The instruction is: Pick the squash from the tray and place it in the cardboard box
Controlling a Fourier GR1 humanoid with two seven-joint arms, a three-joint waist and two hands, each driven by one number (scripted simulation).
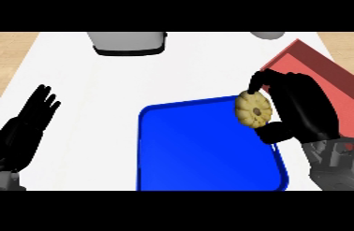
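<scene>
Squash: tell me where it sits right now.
Head view, right side: the squash is held in the right hand's curled fingers, over the blue tray's upper right corner, just left of the red box.

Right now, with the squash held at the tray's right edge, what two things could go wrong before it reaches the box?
1. The right hand holds the squash only by its rim, so it might slip and fall back onto the tray.
2. The cardboard box is partly hidden behind the hand, so the squash could catch its near wall.

white counter (90, 85), grey container (129, 42), rounded grey object (268, 35)
</scene>
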